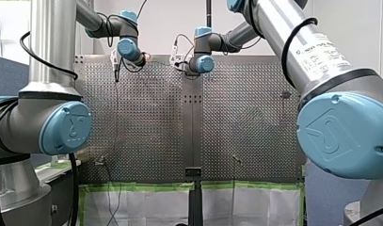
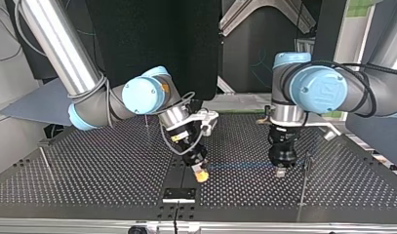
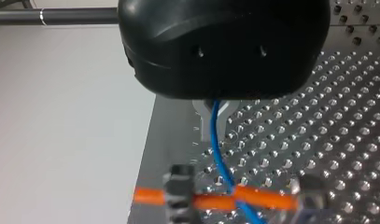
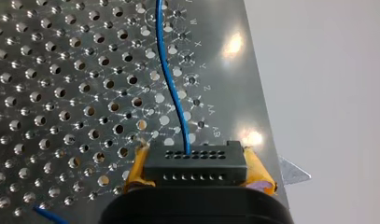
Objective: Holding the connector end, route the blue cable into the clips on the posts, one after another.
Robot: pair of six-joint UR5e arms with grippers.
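Note:
In the right wrist view my right gripper point(image 4: 195, 157) is shut on a black connector point(image 4: 194, 169), a yellow pad on either side. The blue cable point(image 4: 171, 88) leaves the connector's top and runs away over the perforated plate. In the left wrist view the cable point(image 3: 218, 149) comes out from between the metal fingers of my left gripper point(image 3: 214, 108), which is shut on it. In the top view my right gripper point(image 2: 201, 175) and my left gripper point(image 2: 280, 171) both stand low over the table, with the cable point(image 2: 240, 165) stretched faintly between them.
Thin posts stand on the table: one point(image 2: 306, 163) right beside my left gripper, one point(image 2: 44, 157) far off at the top view's left, one point(image 2: 146, 119) behind my right arm. A black bracket point(image 2: 179, 193) sits at the near edge.

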